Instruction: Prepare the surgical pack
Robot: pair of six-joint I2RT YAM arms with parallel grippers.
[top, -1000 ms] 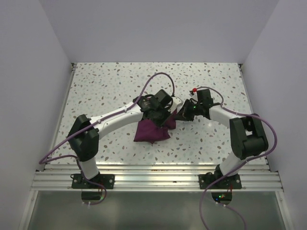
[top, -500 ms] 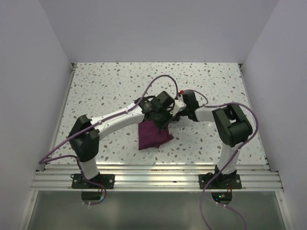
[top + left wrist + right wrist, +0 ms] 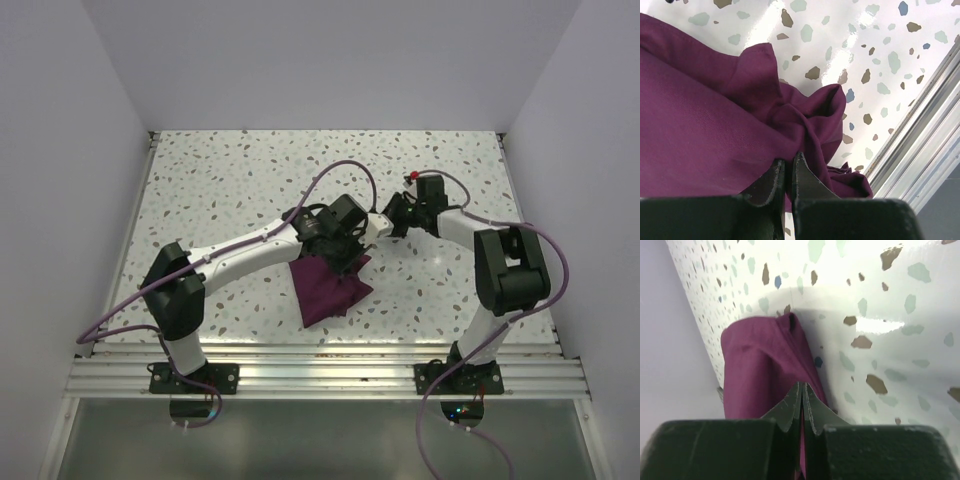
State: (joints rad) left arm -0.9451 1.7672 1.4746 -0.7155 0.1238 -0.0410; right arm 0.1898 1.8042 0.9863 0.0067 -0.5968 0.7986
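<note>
The surgical pack (image 3: 332,287) is a plum-purple cloth bundle lying crumpled on the speckled table near the front middle. My left gripper (image 3: 351,256) sits over its far right corner. In the left wrist view the gripper (image 3: 789,159) is shut on a bunched fold of the cloth (image 3: 715,120). My right gripper (image 3: 384,228) reaches in from the right, just beyond the bundle. In the right wrist view the gripper (image 3: 802,386) is shut on a thin edge of the cloth (image 3: 760,370). No metal tray, instruments or gauze show.
An aluminium rail (image 3: 320,360) runs along the near table edge, close to the bundle, and it also shows in the left wrist view (image 3: 920,135). White walls enclose the table on three sides. Purple cables loop over both arms.
The bundle has slid a little right and towards the front rail and turned. The right arm swung its elbow in and back out; the left gripper followed the cloth.
</note>
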